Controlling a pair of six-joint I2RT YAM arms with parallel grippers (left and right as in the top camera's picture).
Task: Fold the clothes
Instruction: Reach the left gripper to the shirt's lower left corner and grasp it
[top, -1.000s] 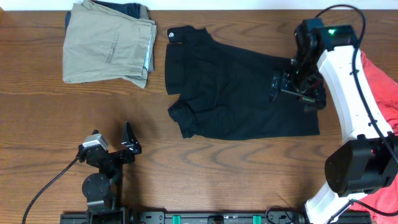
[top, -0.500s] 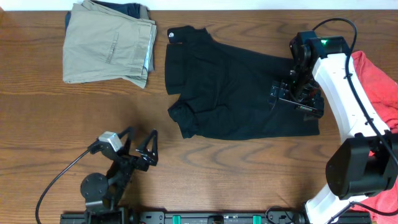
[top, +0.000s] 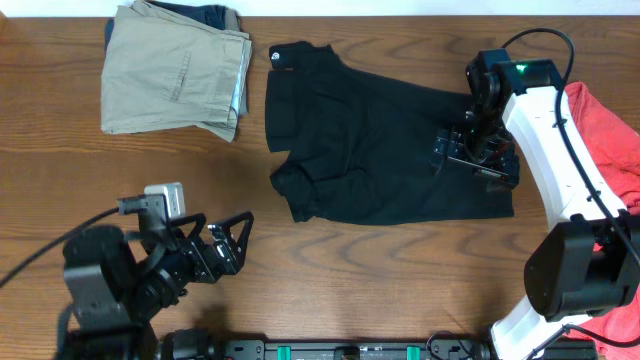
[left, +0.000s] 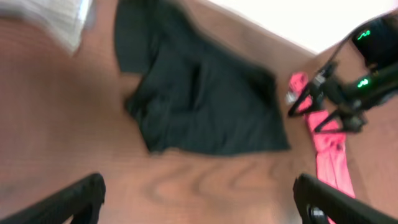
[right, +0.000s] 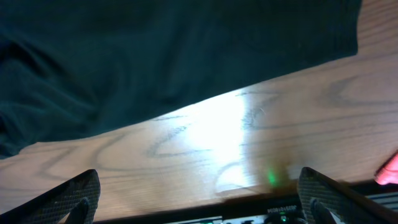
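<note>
1. The clothes (top: 380, 150) are one black soft-fabric garment spread across the middle of the overhead frame. The cloth is matte and gently rumpled, bunched into thick folds along its left edge and ending in a straight hem at the lower right. A small white mark (top: 278, 58) sits at its upper-left corner.
2. The worktop (top: 400, 270) is brown wood with long flowing grain. In the right wrist view it shows a glossy patch of glare.
3. The right hand (top: 477, 162) hangs over the garment's right end. Its dark fingers are spread wide and grip nothing; only fabric and wood show between them.
4. The left hand (top: 240, 243) is at the lower left, above bare wood and well apart from the garment. Its black open-frame fingers are parted wide and empty.
5. Khaki trousers (top: 175, 75) lie folded into a flat, roughly rectangular stack at the upper left.
6. A crumpled red shirt (top: 612, 140) lies at the right edge.
</note>
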